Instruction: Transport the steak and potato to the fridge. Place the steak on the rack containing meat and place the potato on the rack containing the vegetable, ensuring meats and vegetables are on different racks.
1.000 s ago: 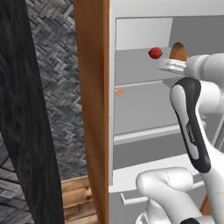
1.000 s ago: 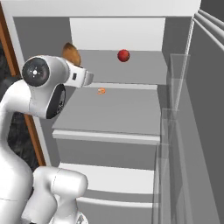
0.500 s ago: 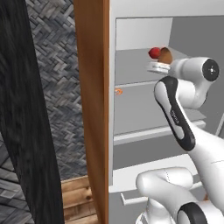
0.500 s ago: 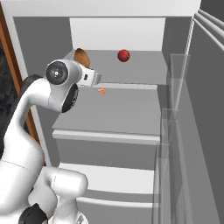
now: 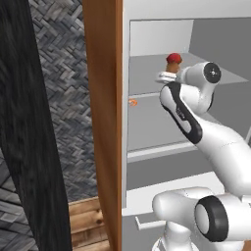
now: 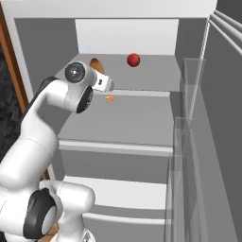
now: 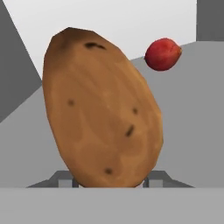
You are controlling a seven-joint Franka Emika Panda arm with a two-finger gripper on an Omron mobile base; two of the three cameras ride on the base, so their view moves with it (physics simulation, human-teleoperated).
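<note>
The potato [image 7: 103, 109], brown, speckled and oval, stands on end over the topmost fridge shelf [image 6: 151, 78] near its left edge. The glossy red vegetable [image 6: 133, 60] sits toward that shelf's back. The tiny orange meat [image 6: 109, 98] lies on the middle shelf [image 6: 137, 123].

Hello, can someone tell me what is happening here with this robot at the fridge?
The robot arm is reaching into the open fridge with the brown potato clamped in its gripper. The potato is up at the topmost shelf, where the round red vegetable already lies further back. The tiny orange piece of meat lies on the shelf below. Whether the potato already rests on the shelf cannot be told.
</note>
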